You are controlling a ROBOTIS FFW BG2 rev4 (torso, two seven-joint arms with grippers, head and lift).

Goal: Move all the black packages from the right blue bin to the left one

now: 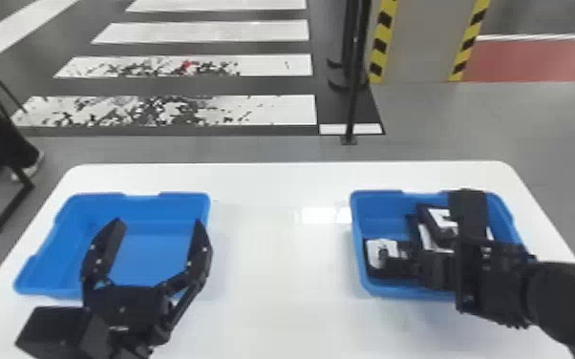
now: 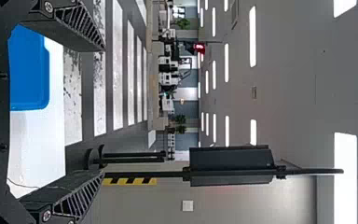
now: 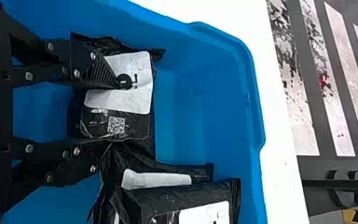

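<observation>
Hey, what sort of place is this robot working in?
Probably an indoor test or demo hall: there are crosswalk stripes, yellow-and-black warning tape and, overhead, rows of ceiling lights.

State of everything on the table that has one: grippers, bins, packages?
Left gripper: open, over left bin
Right gripper: lowered into right bin, at a package
Left bin: upright, visible interior empty
Right bin: upright, holding packages
Black packages: in right bin, white labels showing
</observation>
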